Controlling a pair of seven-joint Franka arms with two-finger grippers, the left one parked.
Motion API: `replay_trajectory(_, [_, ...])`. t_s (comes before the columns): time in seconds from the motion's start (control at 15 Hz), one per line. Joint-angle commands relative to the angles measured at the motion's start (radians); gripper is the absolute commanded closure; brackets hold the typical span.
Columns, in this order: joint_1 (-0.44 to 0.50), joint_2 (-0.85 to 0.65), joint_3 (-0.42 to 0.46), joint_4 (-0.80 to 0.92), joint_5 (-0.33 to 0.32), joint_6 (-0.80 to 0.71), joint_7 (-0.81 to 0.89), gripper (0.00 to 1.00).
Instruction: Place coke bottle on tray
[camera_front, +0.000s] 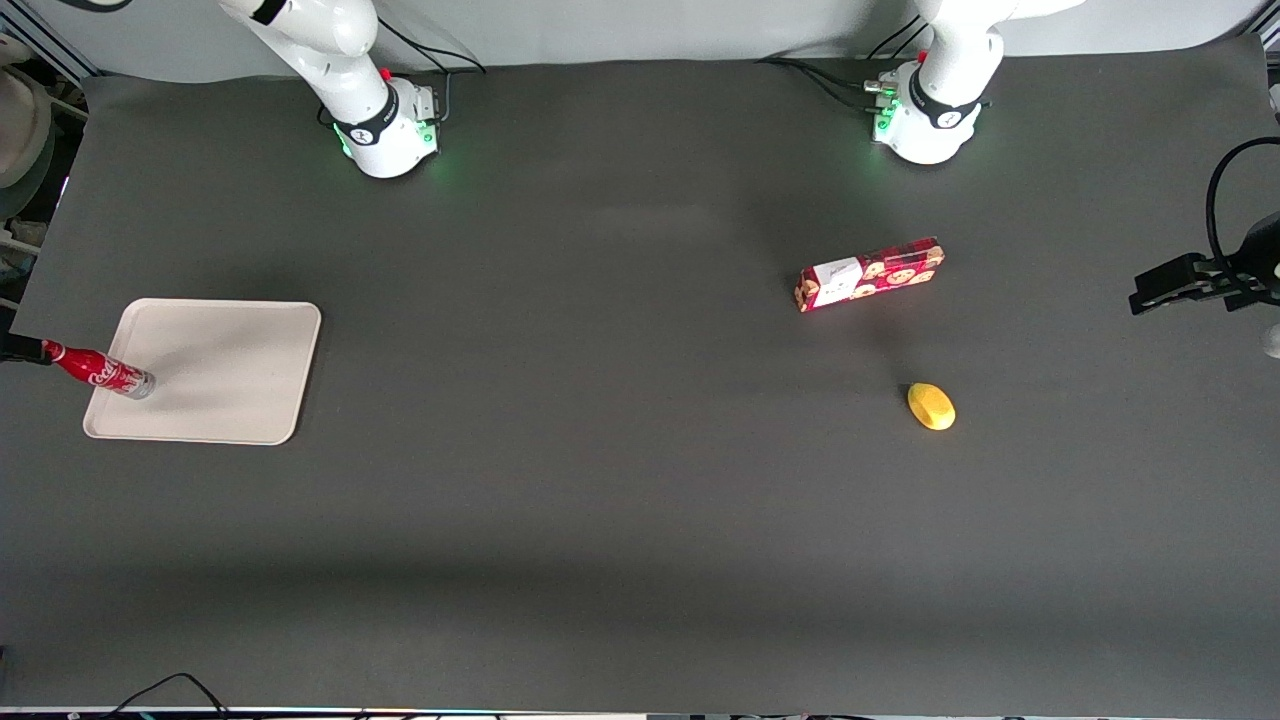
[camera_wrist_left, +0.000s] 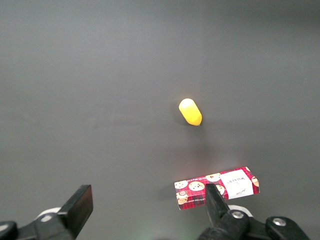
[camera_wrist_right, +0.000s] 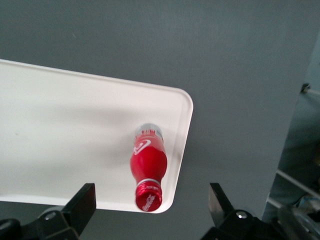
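The coke bottle (camera_front: 100, 370), slim and red with a red cap, stands with its clear base on the beige tray (camera_front: 240, 370), close to the tray's rim at the working arm's end of the table. My right gripper (camera_front: 20, 348) is just above the bottle's cap, at the edge of the front view. In the right wrist view the gripper (camera_wrist_right: 151, 197) is open. Its fingers (camera_wrist_right: 85, 200) stand wide on either side of the bottle (camera_wrist_right: 147, 160) and do not touch it. The bottle stands by a rounded corner of the tray (camera_wrist_right: 60, 125).
A red cookie box (camera_front: 870, 273) lies toward the parked arm's end of the table, also in the left wrist view (camera_wrist_left: 217, 187). A yellow oval object (camera_front: 931, 406) lies nearer the front camera than the box, also in the left wrist view (camera_wrist_left: 190, 111).
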Motion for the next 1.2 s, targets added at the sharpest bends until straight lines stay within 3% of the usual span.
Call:
replay_trajectory(0.0, [0.058,-0.115,0.075,-0.008,0.001,-0.005,0.072,0.0])
replay_trajectory(0.27, [0.225,-0.229,0.092,-0.019,0.008,-0.097,0.264,0.0])
replay_trajectory(0.4, [0.262,-0.298,0.124,-0.023,0.018,-0.17,0.363,0.0])
replay_trajectory(0.53, [0.264,-0.362,0.189,-0.042,0.042,-0.247,0.47,0.0])
replay_trajectory(0.67, [0.264,-0.448,0.209,-0.095,0.131,-0.269,0.572,0.0])
replay_trajectory(1.13, [0.262,-0.614,0.284,-0.184,0.162,-0.327,0.693,0.0])
